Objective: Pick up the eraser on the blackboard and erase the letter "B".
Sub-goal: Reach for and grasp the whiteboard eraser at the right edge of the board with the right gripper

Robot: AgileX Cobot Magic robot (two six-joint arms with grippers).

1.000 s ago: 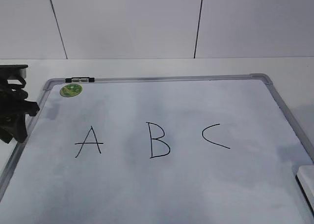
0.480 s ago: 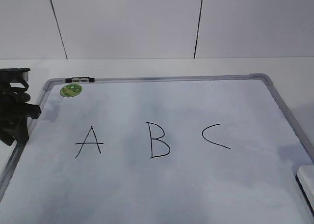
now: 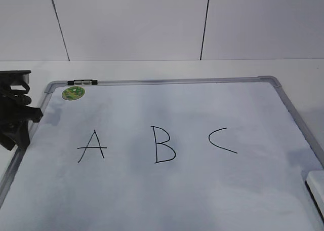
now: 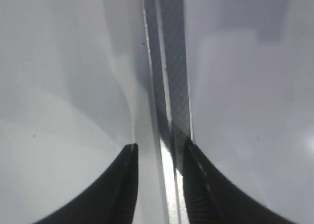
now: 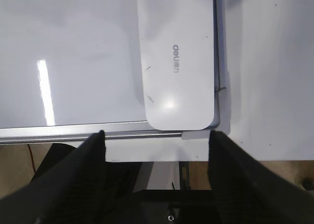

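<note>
Your right pincer (image 5: 157, 135) hung released just short of the eraser (image 5: 177, 59), its long axis pointing straight away; left pincer (image 4: 159, 150) sat far off, partly open.

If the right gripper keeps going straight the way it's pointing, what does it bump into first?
Probably the eraser. The right gripper is open and aimed over the board's frame, with the eraser lying dead ahead in the corner. How high the gripper hangs above it is hard to judge.

Matte black left gripper (image 4: 157, 157) with ribbed, curved fingers (image 4: 196, 184).
</note>
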